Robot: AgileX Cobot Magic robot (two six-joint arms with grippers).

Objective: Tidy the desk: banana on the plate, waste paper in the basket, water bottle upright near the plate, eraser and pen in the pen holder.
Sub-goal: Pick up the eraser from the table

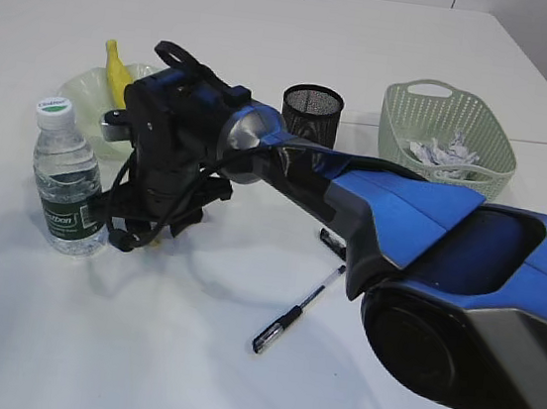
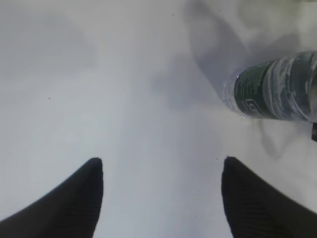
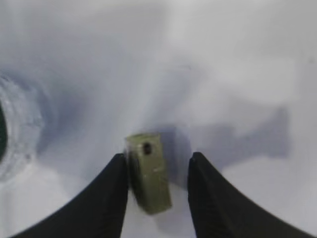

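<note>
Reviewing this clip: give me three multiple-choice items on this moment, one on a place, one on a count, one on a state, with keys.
1. Where does the crumpled white waste paper lie?
A. in the pale green woven basket
B. on the table beside the pen
C. in the black mesh pen holder

2. How many pens lie on the white table?
A. none
B. one
C. three

3. How is the clear plastic water bottle placed?
A. lying on its side
B. upright, white cap on
C. upright, cap off

Answers: 1 A, the paper shows inside the basket wall; 2 B, a single black pen lies near the middle; 3 B, it stands capped beside the light green plate.
</note>
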